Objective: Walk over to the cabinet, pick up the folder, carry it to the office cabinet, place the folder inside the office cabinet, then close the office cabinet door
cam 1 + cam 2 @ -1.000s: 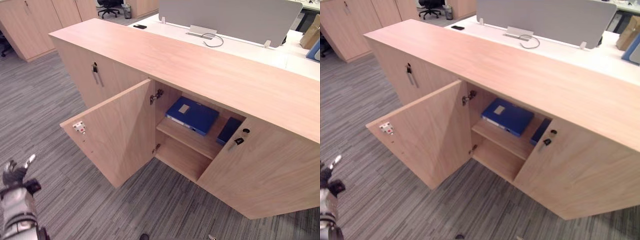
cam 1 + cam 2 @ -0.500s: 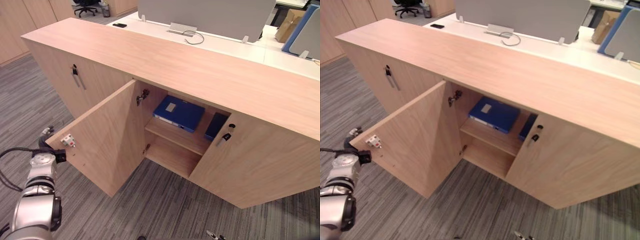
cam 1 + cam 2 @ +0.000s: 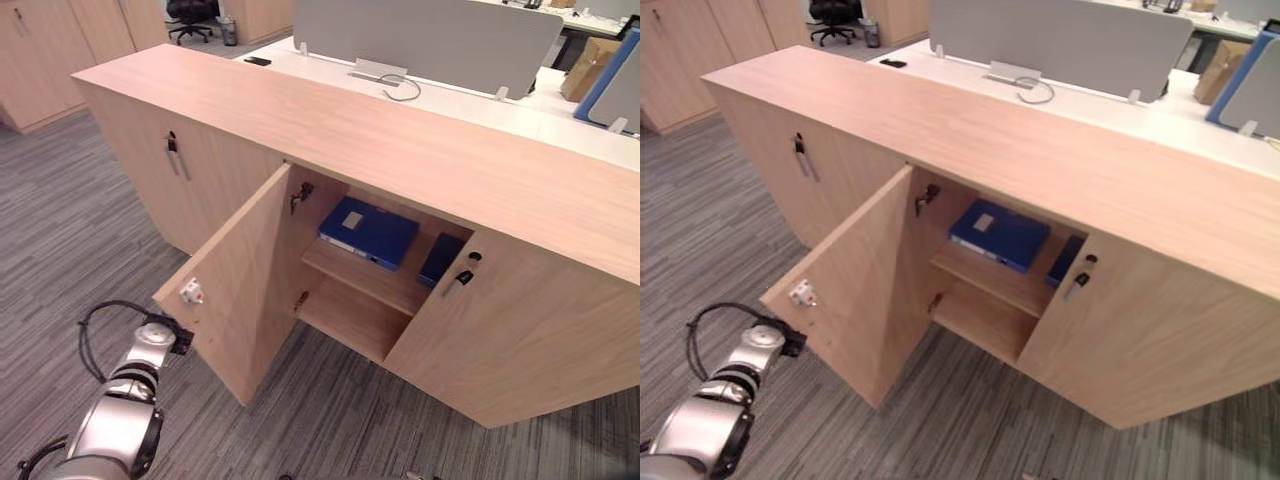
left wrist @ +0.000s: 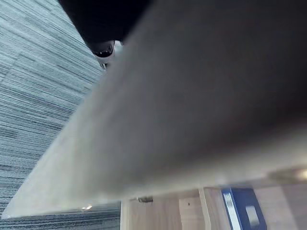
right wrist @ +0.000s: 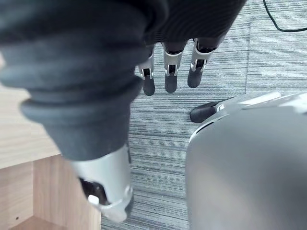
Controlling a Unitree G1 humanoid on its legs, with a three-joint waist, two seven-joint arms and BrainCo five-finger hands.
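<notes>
A blue folder (image 3: 368, 230) lies flat on the shelf inside the low wooden office cabinet (image 3: 400, 150); it also shows in the left wrist view as the folder (image 4: 242, 211). The cabinet's left door (image 3: 245, 280) stands swung out toward me. My left hand (image 3: 165, 332) reaches the door's free edge low down, behind its outer face, and the door's surface (image 4: 192, 110) is very close in the left wrist view. My right hand (image 5: 170, 67) hangs over the carpet with straight fingers, holding nothing.
A second dark blue binder (image 3: 440, 260) stands by the folder. The right door (image 3: 520, 340) is shut, with a black handle (image 3: 460, 280). Another closed door with a handle (image 3: 172, 150) is further left. A white desk with a grey screen (image 3: 430, 40) stands behind.
The camera has shifted. My left arm has moved forward to the door's free edge, and the door has swung in a little.
</notes>
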